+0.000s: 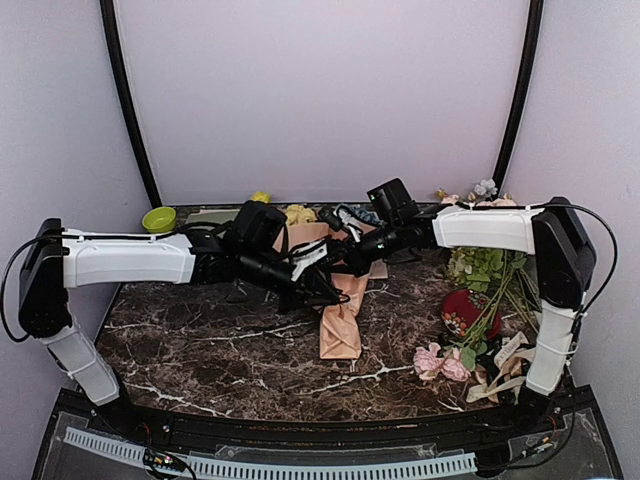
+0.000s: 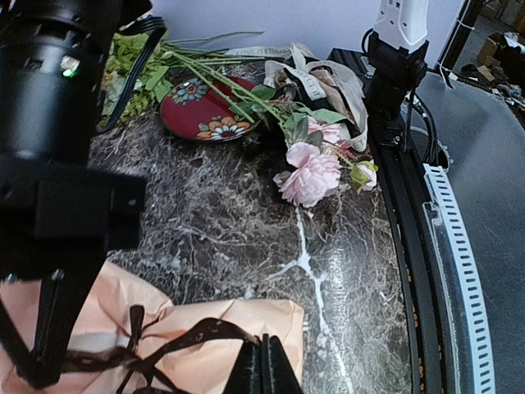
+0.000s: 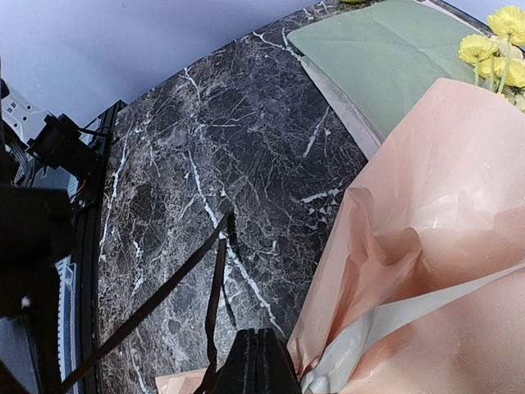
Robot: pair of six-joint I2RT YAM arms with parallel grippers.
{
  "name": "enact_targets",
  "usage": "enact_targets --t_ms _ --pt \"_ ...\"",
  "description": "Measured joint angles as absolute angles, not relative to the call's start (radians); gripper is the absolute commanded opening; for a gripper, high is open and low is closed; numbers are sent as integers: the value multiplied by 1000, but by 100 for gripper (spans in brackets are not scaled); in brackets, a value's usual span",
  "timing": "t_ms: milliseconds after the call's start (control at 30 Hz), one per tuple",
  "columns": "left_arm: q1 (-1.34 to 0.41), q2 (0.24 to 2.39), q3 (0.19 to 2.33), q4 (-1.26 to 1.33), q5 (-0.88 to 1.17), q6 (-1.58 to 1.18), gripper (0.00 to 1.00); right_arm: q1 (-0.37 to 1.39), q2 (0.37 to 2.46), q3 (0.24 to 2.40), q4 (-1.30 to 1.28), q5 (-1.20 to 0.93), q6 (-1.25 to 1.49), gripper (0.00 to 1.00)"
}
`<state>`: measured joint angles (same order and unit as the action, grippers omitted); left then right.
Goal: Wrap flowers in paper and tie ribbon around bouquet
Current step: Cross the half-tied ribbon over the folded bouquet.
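My left gripper [image 2: 262,353] is pinched together on a loop of the ribbon [image 2: 203,327], which lies across the peach paper of the bouquet [image 1: 341,318] in the middle of the table [image 1: 200,345]. My right gripper [image 3: 257,345] is closed too. A ribbon strand runs just beside it, but I cannot tell whether it is caught there.

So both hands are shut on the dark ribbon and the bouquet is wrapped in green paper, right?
No: the paper around the bouquet is peach-pink, per the right wrist view. The left hand and right hand are shut on the ribbon.
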<state>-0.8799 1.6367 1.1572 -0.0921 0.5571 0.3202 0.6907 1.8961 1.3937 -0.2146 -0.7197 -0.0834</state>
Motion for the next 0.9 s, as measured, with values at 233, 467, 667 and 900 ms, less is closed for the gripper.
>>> enact_targets --t_ms 233,467,667,900 --pt "-911 1778 1274 -136 619 363 0 686 1896 1396 -217 -712 -76 0" --pt "-979 1967 1496 -191 677 416 3 684 1897 1436 -240 -709 -77 0" --pt "-1008 2030 1536 -172 736 411 6 684 1897 1436 -249 -709 -78 0" --pt "-1011 2053 1534 -107 667 398 38 684 1897 1436 -257 -710 -81 0"
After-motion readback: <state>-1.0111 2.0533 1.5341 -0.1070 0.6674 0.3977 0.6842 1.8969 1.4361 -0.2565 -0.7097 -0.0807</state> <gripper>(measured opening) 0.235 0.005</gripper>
